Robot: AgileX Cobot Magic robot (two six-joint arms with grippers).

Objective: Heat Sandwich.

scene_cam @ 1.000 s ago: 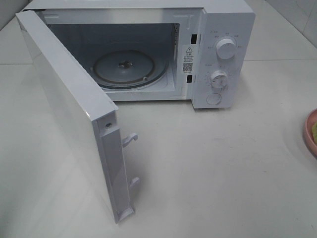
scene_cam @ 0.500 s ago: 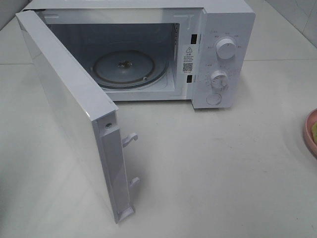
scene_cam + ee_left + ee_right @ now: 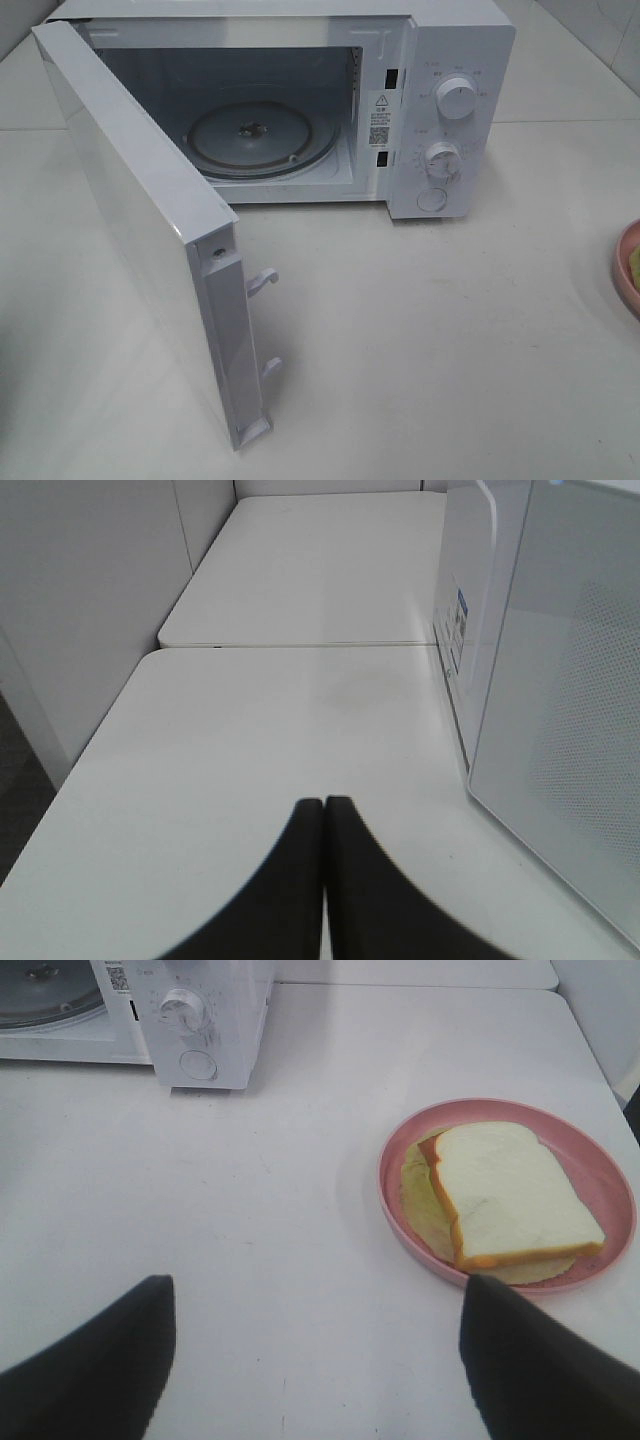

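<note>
White was nearly all I had in front of me: the white box-shaped microwave (image 3: 300,100) stood on the pale bench (image 3: 430,330) with its white door (image 3: 140,230) swung wide open toward my left side. The round glass turntable (image 3: 262,138) inside was bare, so the opening step looked done and the loading had not begun. My left fingers (image 3: 325,815) were clenched together on nothing, beside the microwave's outer wall. My right fingers (image 3: 320,1345) stood spread and empty above the bench, near the round pink plate (image 3: 400,1155). On it lay the sandwich of white bread slices (image 3: 515,1195), well apart from the microwave. By my reckoning, carrying it in, shutting the door and setting the white round dials (image 3: 457,98) were all left to do.
</note>
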